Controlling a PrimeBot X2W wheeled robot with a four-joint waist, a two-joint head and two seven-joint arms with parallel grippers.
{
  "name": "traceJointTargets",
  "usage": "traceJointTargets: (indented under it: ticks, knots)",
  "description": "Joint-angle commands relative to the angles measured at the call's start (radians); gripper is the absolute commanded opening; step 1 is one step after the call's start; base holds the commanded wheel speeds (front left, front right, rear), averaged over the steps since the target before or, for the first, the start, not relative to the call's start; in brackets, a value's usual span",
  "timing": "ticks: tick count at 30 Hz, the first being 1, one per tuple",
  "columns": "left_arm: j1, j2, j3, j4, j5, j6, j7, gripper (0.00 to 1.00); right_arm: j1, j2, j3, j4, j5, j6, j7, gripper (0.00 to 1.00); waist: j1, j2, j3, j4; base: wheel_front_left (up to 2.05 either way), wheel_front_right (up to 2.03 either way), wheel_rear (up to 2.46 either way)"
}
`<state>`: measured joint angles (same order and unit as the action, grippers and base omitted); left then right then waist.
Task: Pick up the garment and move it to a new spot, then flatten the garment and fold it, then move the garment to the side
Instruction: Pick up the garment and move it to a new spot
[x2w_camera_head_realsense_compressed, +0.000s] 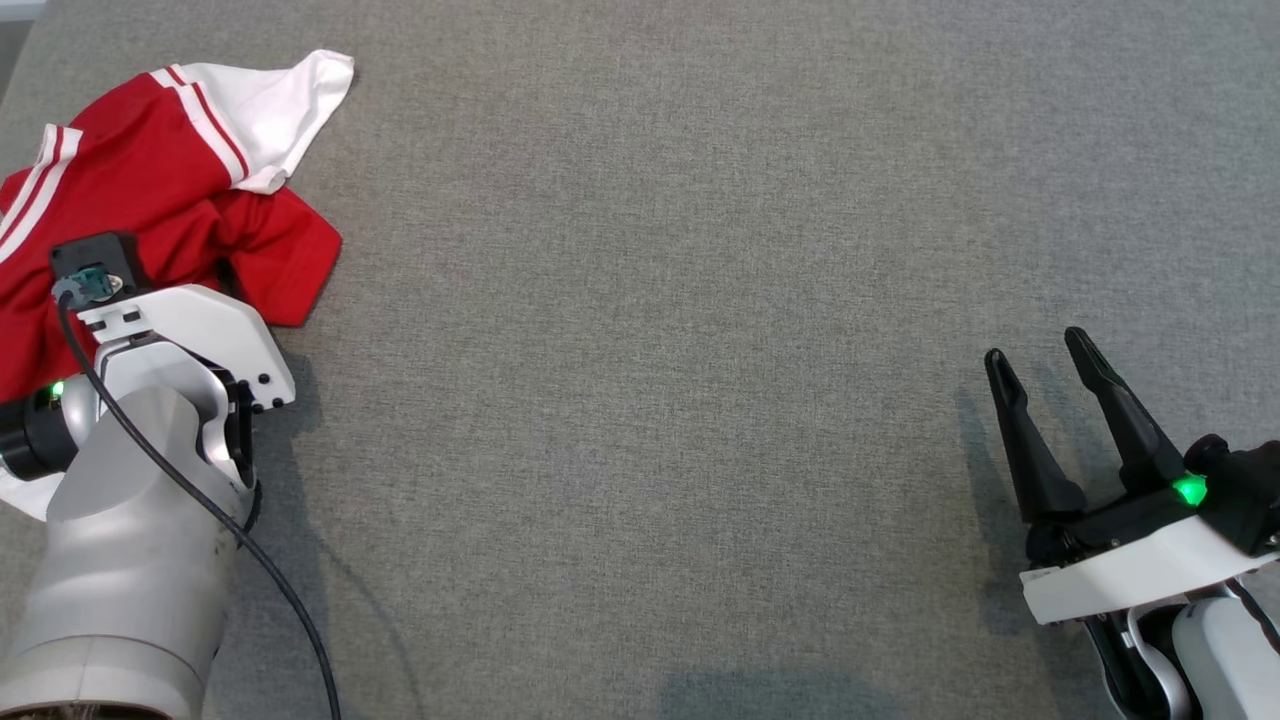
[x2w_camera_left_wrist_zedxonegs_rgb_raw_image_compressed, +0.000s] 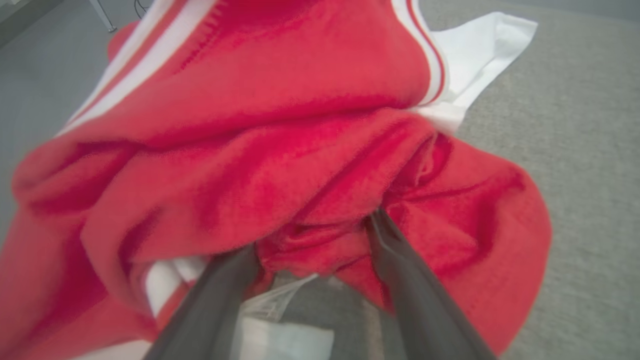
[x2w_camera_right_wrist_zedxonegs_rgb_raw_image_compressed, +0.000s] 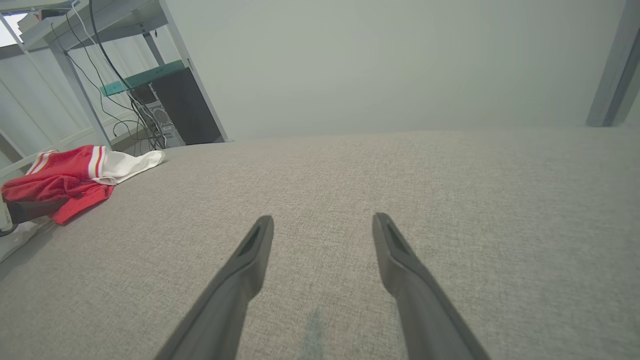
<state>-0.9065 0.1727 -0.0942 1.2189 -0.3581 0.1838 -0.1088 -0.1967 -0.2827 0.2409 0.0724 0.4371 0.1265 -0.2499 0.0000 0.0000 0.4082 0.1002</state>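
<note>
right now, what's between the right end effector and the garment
Bare grey surface from right end effector to garment, per the head view.

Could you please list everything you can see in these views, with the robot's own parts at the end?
garment: one, red with white stripes and a white panel, crumpled at the far left of the surface.
surface: one, grey fabric, under everything.
shelf frame: one, pale grey, beyond the surface in the right wrist view.
computer tower: one, dark, beside the shelf frame.
left gripper: one, dark fingers, open, spread around a fold of the garment.
right gripper: one, dark fingers, open, over bare surface at the right.
</note>
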Motion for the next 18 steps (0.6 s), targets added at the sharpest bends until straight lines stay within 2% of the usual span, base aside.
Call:
traceJointTargets:
  ticks: [1,4,5,6,7,8,13,18]
  knots:
    - [-0.026,0.053,0.019,-0.003,-0.006,-0.005,-0.008,1.00,-0.006,-0.011,0.026,-0.036,0.008,0.004,-0.012,1.00,0.0000,0.0000,0.003,-0.005,0.00,0.00,0.00]
    - [-0.028,0.065,0.009,0.016,0.001,-0.002,-0.015,1.00,-0.010,-0.014,0.033,-0.039,0.013,0.004,-0.012,1.00,0.0000,0.0000,0.006,-0.015,0.00,0.00,0.00]
    - [-0.028,0.068,0.010,0.020,-0.002,-0.005,-0.022,0.95,-0.011,-0.016,0.034,-0.040,0.014,0.004,-0.012,1.00,0.0000,0.0000,0.007,-0.018,0.00,0.00,0.00]
    - [-0.028,0.070,0.011,0.023,-0.005,-0.010,-0.028,0.71,-0.013,-0.017,0.037,-0.042,0.016,0.004,-0.012,1.00,0.0000,0.0000,0.009,-0.021,0.00,0.00,0.00]
    - [-0.028,0.072,0.013,0.024,-0.009,-0.018,-0.041,0.39,-0.015,-0.019,0.038,-0.043,0.017,0.004,-0.012,1.00,0.0000,0.0000,0.010,-0.023,0.00,0.00,0.00]
    - [-0.027,0.076,0.014,0.025,-0.011,-0.020,-0.057,0.00,-0.017,-0.020,0.039,-0.045,0.017,0.004,-0.012,1.00,0.0000,0.0000,0.011,-0.026,0.00,0.00,0.00]
    - [-0.023,0.085,0.012,0.019,-0.012,-0.035,-0.125,0.00,-0.023,-0.021,0.038,-0.050,0.015,0.004,-0.012,1.00,0.0000,0.0000,0.012,-0.032,0.00,0.00,0.00]
    - [-0.007,0.094,0.019,-0.036,-0.009,-0.029,-0.151,0.00,-0.028,-0.013,0.044,-0.044,0.014,0.004,-0.012,1.00,0.0000,0.0000,-0.005,-0.035,0.00,0.00,0.00]
